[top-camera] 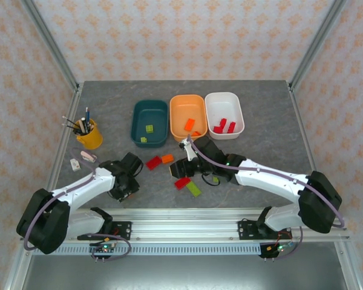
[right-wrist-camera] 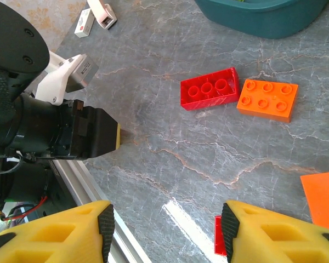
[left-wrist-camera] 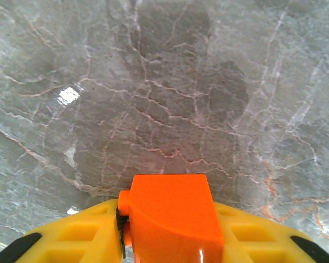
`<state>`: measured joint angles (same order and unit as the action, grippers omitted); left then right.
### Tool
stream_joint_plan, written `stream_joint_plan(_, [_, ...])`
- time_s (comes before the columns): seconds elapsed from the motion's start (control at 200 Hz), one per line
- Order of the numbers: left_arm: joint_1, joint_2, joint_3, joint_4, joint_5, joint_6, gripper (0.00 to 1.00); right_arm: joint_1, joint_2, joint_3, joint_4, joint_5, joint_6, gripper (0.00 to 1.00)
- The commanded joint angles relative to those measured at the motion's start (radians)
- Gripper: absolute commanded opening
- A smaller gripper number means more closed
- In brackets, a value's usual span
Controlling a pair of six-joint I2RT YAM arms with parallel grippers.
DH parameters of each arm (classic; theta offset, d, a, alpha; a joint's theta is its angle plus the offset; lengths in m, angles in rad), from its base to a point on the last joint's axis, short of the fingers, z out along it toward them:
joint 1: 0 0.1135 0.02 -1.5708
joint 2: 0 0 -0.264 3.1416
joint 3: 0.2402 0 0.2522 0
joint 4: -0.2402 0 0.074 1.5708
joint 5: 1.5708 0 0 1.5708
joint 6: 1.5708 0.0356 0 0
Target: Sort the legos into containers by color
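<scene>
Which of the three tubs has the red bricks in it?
The white tub, rightmost of the row, holds the red bricks; the teal tub holds green bricks, the orange tub orange bricks.

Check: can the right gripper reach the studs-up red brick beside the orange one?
Probably yes: right gripper open and empty, bare table up to the red brick; the orange brick crowds one end.

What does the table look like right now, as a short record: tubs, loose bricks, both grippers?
teal tub: two green bricks
orange tub: orange bricks
white tub: red bricks
loose on table: red brick and six-stud orange brick side by side; second red brick and two green bricks nearer the arms
left gripper: shut, orange brick between its fingers
right gripper: open, nothing between its fingers
</scene>
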<state>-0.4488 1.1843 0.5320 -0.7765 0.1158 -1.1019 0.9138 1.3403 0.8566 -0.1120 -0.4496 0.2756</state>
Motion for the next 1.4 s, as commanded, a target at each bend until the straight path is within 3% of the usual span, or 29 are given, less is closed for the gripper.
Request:
stream_joint_plan(0.0, [0.007,-0.010,-0.015,0.038,-0.032,0.024,0.35,0.005,0.009,0.036,0.036,0.017,0.014,0.56])
stream_joint_plan(0.19, [-0.009,-0.007,0.215,-0.095,-0.092,0.160,0.30,-0.032,-0.033,0.091,-0.013,0.140,0.039,0.55])
stream_joint_plan(0.35, [-0.027,0.115,0.537,-0.167,-0.081,0.299,0.30,-0.190,-0.108,0.140,-0.043,0.261,0.106,0.55])
stream_joint_plan(0.676, [-0.103,0.634,1.202,-0.165,0.029,0.451,0.30,-0.467,-0.097,0.256,-0.145,0.248,0.220,0.57])
stream_joint_plan(0.941, [-0.134,1.057,1.650,-0.234,0.080,0.474,0.30,-0.538,-0.050,0.329,-0.270,0.225,0.322,0.67])
stream_joint_plan(1.131, [-0.133,1.235,1.813,-0.267,0.110,0.469,0.31,-0.539,-0.033,0.355,-0.348,0.202,0.354,0.72])
stream_joint_plan(1.396, [-0.133,1.299,1.800,-0.262,0.131,0.471,0.34,-0.539,-0.063,0.325,-0.370,0.203,0.355,0.74])
